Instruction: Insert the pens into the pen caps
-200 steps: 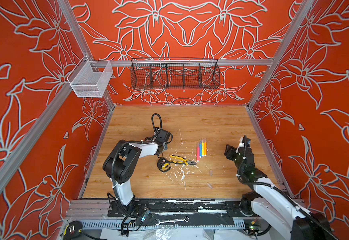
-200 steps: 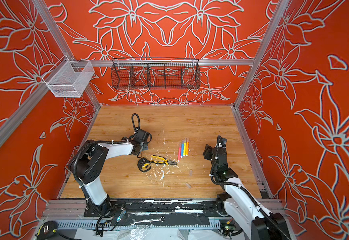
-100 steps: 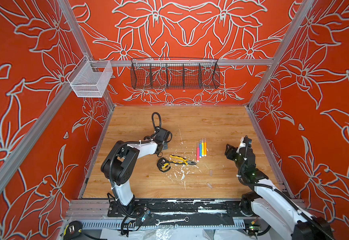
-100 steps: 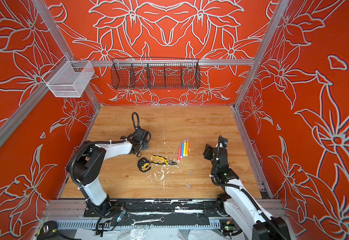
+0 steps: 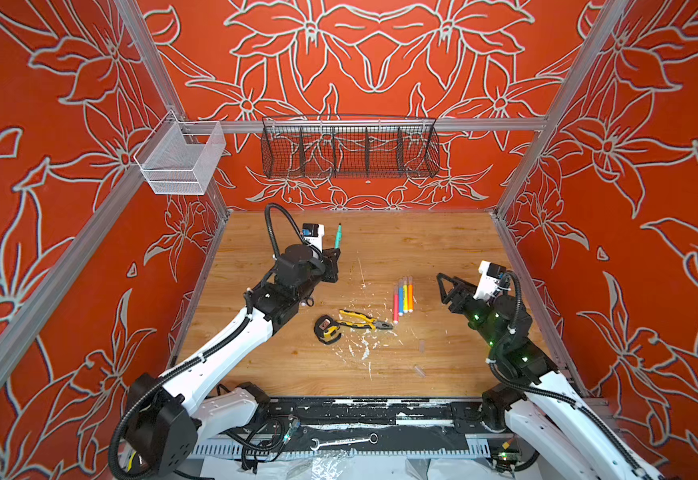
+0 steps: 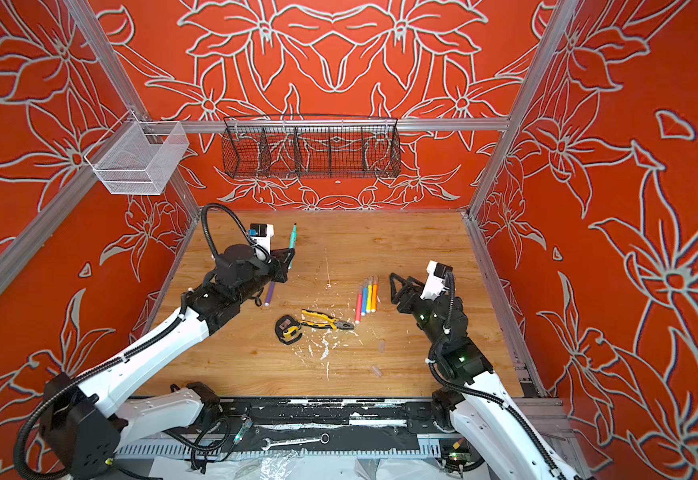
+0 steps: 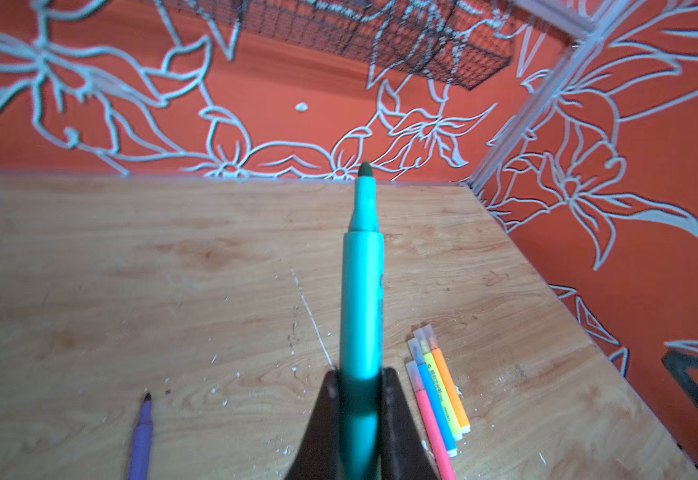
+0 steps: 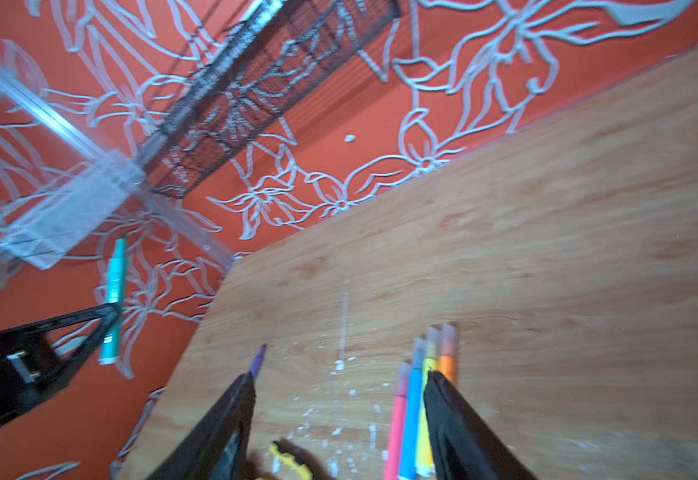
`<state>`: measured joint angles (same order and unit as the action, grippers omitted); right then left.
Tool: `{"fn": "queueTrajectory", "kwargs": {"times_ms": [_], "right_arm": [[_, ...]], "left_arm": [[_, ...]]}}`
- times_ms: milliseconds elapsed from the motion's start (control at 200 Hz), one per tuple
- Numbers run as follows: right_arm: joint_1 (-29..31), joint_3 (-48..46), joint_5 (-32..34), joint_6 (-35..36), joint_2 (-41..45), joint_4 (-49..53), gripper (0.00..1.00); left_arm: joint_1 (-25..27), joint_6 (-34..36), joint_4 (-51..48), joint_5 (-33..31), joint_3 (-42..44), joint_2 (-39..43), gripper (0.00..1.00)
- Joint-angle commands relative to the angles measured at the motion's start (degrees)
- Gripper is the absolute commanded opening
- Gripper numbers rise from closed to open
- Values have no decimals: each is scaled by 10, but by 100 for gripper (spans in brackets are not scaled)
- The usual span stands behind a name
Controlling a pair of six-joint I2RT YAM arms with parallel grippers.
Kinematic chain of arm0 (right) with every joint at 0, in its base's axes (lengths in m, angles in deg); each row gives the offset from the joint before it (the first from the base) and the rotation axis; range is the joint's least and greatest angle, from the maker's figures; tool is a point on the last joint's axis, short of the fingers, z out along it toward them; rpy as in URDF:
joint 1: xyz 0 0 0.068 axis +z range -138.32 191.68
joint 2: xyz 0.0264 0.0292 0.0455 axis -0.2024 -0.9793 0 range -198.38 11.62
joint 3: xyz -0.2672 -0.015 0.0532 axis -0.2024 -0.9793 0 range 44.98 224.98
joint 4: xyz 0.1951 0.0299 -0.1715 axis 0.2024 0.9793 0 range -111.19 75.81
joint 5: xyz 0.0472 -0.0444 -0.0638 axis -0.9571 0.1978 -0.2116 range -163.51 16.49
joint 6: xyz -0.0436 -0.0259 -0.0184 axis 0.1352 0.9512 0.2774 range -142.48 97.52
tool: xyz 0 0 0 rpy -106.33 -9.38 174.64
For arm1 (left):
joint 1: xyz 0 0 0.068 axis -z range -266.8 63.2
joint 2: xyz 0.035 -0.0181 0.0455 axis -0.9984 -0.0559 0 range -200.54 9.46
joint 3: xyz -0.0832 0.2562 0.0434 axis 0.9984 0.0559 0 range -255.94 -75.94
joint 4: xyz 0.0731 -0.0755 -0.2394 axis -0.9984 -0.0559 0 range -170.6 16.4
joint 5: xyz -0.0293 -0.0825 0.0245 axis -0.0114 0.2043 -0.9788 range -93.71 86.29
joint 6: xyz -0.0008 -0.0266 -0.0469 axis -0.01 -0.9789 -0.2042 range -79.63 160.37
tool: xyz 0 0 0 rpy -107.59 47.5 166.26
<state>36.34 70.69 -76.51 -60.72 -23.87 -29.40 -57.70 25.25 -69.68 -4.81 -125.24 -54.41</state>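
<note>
My left gripper is shut on the green pen, which it holds above the table at the back left, bare tip pointing up and away. The purple pen lies uncapped on the wood below that arm. Pink, blue, yellow and orange pens lie side by side mid-table, with clear ends. Two loose pen caps lie nearer the front. My right gripper hovers open and empty just right of the pen row.
Yellow-handled pliers and a small tape measure lie left of the pen row among white flecks. A black wire basket hangs on the back rail and a white mesh basket on the left rail. A wrench rests on the front ledge.
My left gripper has closed on the green pen and lifted it off the table, toward the back. The right gripper has shifted slightly toward the pen row.
</note>
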Motion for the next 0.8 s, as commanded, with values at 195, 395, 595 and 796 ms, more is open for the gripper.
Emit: {"fn": "queueTrajectory", "kwargs": {"times_ms": [195,395,595,796], "right_arm": [[137,41,-99,-25,-62,-214,76],[193,70,-105,-18,-137,-248,75],[213,77,-85,-20,-176,-271,68],[218,93,-86,-25,-196,-268,55]], "left_arm": [[60,146,148,128,104,68,0],[103,201,177,163,127,90,0],[130,228,193,170,138,94,0],[144,248,198,174,146,92,0]]}}
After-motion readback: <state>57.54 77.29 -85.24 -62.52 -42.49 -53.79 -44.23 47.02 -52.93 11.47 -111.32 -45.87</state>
